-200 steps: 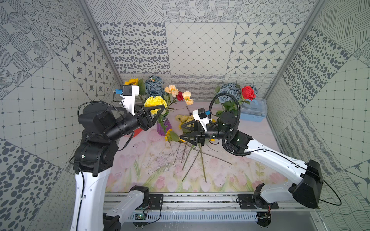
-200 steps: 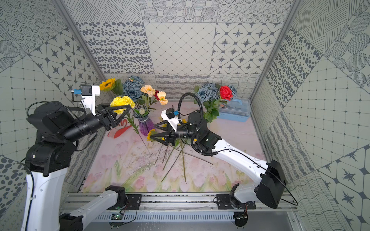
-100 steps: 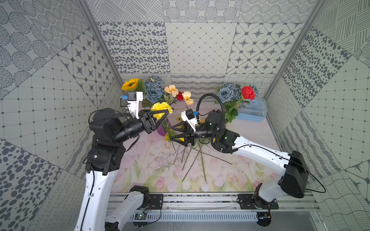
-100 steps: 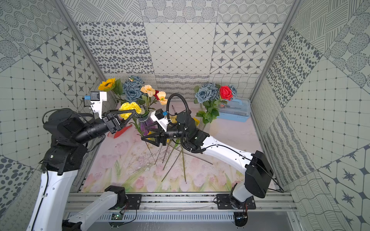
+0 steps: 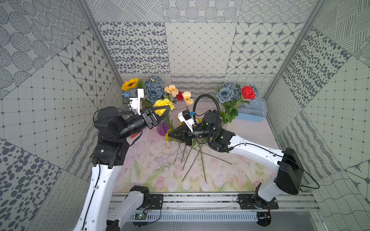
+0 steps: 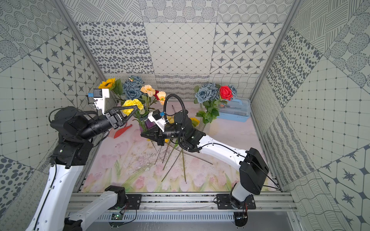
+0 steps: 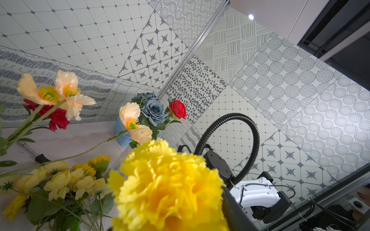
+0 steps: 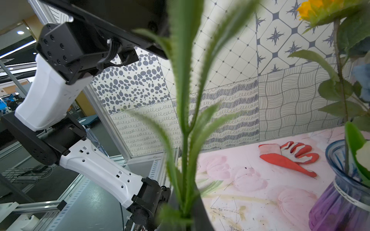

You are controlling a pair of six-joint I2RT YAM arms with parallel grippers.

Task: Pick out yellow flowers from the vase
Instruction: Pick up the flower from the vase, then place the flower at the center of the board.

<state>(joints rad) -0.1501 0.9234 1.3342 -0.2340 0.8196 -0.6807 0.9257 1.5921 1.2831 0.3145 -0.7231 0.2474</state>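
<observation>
Yellow flowers (image 7: 60, 180) that are already out lie on the bench (image 5: 152, 174) to the right of the purple vase (image 5: 162, 129), with their stems fanned toward my base. Just beside the vase, my right gripper (image 5: 169, 134) is clamped tight on a green leafy stem (image 8: 185, 120). The stem rises toward the yellow carnation (image 5: 163, 103), and I judge it to be that bloom's own. Above the vase, my left gripper (image 5: 169, 108) has its jaws partway apart around the carnation head; I cannot tell whether they press the petals. Behind the vase, a sunflower (image 5: 130, 84) stands in it among peach poppies (image 5: 171, 90) and grey-blue roses (image 5: 153, 93).

To do this well, I should draw the stem slowly up along its own line and out of the vase neck. That way the vase does not tip and the poppy stems are not dragged along. My left gripper should only steady the head, never crush it.

A second ago my right gripper stood wide open and farther from the vase; now it is closed right at it. My left arm has swung in, and the carnation sits a little nearer my right arm. The sunflower, then half hidden behind my left wrist camera, now shows clear.
</observation>
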